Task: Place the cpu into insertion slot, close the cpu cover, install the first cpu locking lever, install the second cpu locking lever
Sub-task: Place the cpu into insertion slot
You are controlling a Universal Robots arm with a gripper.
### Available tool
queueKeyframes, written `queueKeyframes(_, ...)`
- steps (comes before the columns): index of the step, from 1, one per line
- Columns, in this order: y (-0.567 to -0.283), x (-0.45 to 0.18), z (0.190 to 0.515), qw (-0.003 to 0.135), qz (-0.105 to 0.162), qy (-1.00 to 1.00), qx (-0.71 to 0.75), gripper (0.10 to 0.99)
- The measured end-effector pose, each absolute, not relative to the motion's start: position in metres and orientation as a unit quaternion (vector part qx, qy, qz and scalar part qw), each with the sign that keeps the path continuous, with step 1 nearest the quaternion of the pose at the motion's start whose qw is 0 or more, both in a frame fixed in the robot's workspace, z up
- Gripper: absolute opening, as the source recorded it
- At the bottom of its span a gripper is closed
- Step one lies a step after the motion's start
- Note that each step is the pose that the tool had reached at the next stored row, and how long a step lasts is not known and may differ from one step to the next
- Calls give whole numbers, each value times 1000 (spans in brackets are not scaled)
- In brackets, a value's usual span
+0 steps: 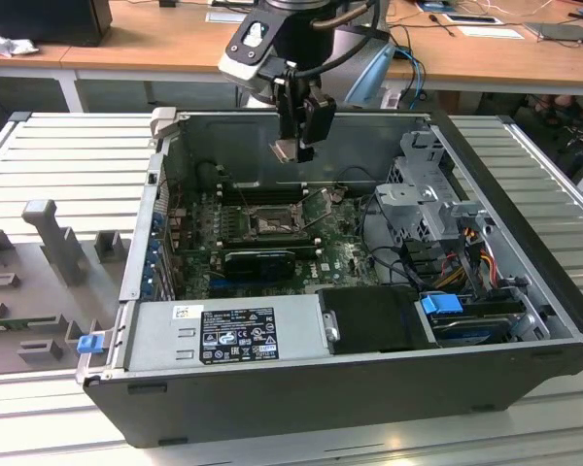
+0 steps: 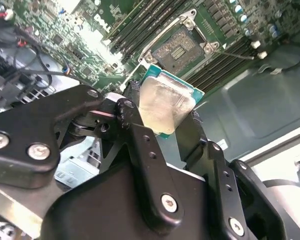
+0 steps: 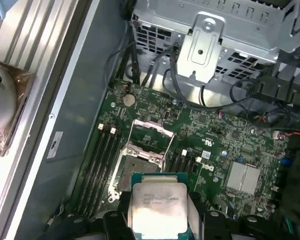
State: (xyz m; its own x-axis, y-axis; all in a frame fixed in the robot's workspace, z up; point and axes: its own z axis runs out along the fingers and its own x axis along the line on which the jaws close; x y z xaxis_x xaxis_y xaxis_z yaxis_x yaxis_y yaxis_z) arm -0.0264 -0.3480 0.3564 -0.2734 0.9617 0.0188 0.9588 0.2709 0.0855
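The cpu (image 2: 165,102) is being pinched by two opposite edges between the fingers of the tool (image 2: 164,122), above the open computer case (image 1: 369,383). In the exterior view the insertion slot (image 1: 270,221) is lying uncovered on the green board (image 1: 336,254) below the tool, slightly toward the exterior view's left and well apart from the cpu.

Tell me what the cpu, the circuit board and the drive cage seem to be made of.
The cpu, clamped in the gripper: pale metal lid, likely plated, with a soft sheen, on a green substrate edge. The circuit board: green laminate, glossy, studded with small parts. The drive cage: bare sheet metal, probably steel, dull silver, punched and folded.
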Motion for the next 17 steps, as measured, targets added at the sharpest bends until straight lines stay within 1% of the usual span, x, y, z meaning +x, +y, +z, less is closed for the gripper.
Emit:
queueKeyframes(7, -348, -26, 355, 21, 38, 749, 662, 529)
queueKeyframes(17, -348, -26, 349, 22, 38, 743, 668, 529)
